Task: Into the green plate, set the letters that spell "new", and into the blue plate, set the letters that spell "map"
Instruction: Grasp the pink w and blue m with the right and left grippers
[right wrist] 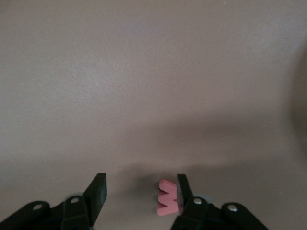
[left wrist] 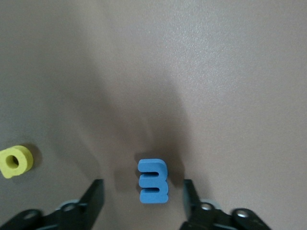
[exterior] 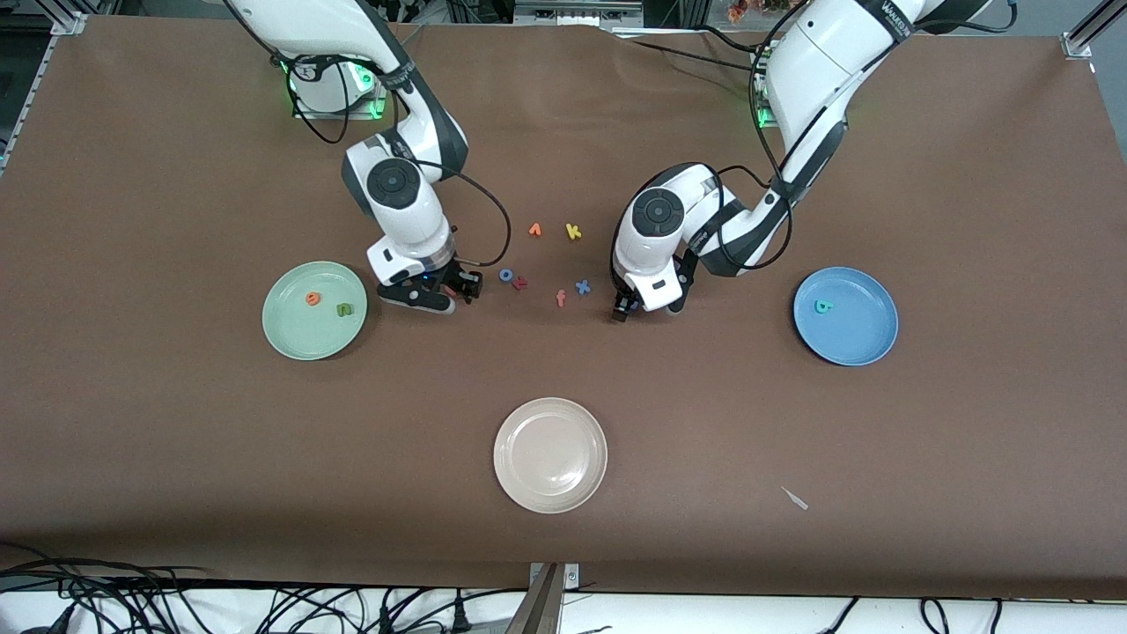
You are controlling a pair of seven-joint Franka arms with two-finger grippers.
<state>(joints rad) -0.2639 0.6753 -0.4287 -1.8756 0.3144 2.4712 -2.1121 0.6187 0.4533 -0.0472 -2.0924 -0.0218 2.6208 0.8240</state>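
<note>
In the left wrist view the blue "m" [left wrist: 153, 180] lies on the brown cloth between the fingers of my left gripper [left wrist: 143, 185], which is open with a gap on each side. The yellow "p" [left wrist: 16, 161] lies beside it. My right gripper [right wrist: 141, 186] is open, low over the cloth beside the green plate [exterior: 290, 339]. The salmon "w" [right wrist: 168, 197] lies on the cloth below, partly hidden by one finger [right wrist: 183, 188], well apart from the other. The orange "e" [exterior: 313, 298] and the dark green "n" [exterior: 344, 309] lie in the green plate. The teal "a" [exterior: 823, 306] lies in the blue plate [exterior: 858, 343].
Loose letters lie between the two grippers: an orange "v" [exterior: 534, 230], a yellow "k" [exterior: 573, 232], a blue ring-shaped one [exterior: 506, 275], a salmon one [exterior: 520, 283], a salmon "f" [exterior: 560, 298] and a blue "x" [exterior: 582, 286]. A cream plate [exterior: 550, 493] sits nearer the front camera.
</note>
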